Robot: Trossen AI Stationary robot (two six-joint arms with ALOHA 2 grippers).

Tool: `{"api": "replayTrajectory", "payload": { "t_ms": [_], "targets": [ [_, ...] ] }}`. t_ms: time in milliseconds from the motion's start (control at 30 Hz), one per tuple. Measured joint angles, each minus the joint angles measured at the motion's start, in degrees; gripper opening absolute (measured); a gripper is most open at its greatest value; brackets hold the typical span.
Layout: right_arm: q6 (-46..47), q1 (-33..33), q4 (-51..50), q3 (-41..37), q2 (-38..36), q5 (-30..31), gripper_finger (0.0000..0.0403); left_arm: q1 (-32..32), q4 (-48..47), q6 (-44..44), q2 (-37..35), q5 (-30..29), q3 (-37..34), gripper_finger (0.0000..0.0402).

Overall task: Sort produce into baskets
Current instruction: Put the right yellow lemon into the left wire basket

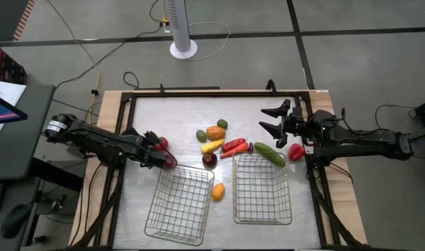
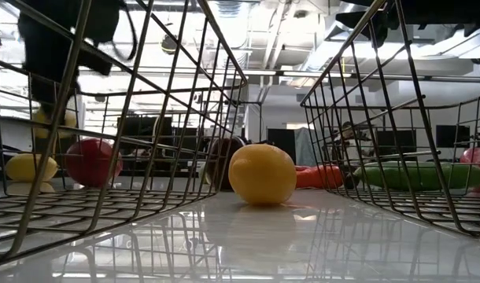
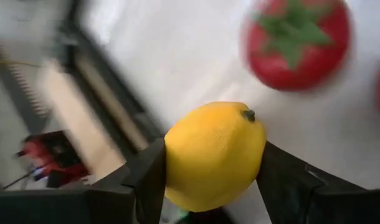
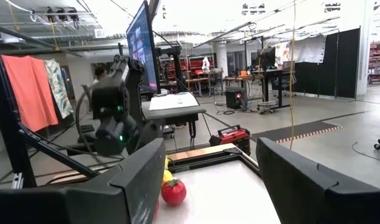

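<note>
My left gripper (image 1: 164, 159) is near the table's left side, just beyond the left wire basket (image 1: 181, 202), and is shut on a yellow lemon (image 3: 212, 155). A red tomato (image 3: 296, 40) lies on the table beyond it. My right gripper (image 1: 272, 120) is open and empty at the far right, above the table. The right basket (image 1: 261, 188) stands beside the left one. An orange-yellow round piece (image 1: 218, 191) rests on the table between the baskets. Round pieces (image 1: 214, 132), red chilies (image 1: 233, 145), a maroon piece (image 1: 210, 159) and a green cucumber (image 1: 269, 153) lie beyond the baskets. My left gripper pinches the lemon by its two opposite sides (image 3: 174, 158) between its two fingers. The lemon fills the gap between them, its stem end (image 3: 247, 115) pointing away from the wrist. In the low view the lemon (image 2: 55, 118) sits above the tabletop, below the dark gripper.
A red round piece (image 1: 296, 151) lies by the right arm. Another red piece (image 2: 90, 161) and a yellow piece (image 2: 24, 167) lie on the table near my left gripper. A black frame (image 1: 198, 90) runs round the table. A white fan base (image 1: 183, 49) stands on the floor beyond.
</note>
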Motion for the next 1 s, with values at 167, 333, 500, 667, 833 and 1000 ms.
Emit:
{"api": "replayTrajectory", "payload": {
  "t_ms": [167,333,500,667,833,1000],
  "targets": [
    [-0.1,0.0,-0.3,0.0,0.0,0.0,0.0281,-2.2,-5.8,-3.3,0.0,-5.2,10.0,0.0195],
    [-0.1,0.0,-0.8,0.0,0.0,0.0,0.0281,-7.3,4.0,7.5,0.0,-0.8,18.2,0.0203],
    [-0.1,0.0,-1.3,0.0,0.0,0.0,0.0281,-13.0,18.7,15.4,-0.1,11.9,22.0,0.0204],
    [-0.1,0.0,-1.3,0.0,0.0,0.0,0.0281,-17.8,27.6,13.9,1.1,13.3,21.9,0.0206],
    [0.1,0.0,-1.3,0.0,0.0,0.0,0.0281,-19.0,21.0,9.6,6.2,13.7,21.7,0.0231],
    [0.1,0.0,-1.3,0.0,0.0,0.0,0.0281,-17.7,17.6,12.3,11.2,16.6,21.7,0.0285]
  ]
}}
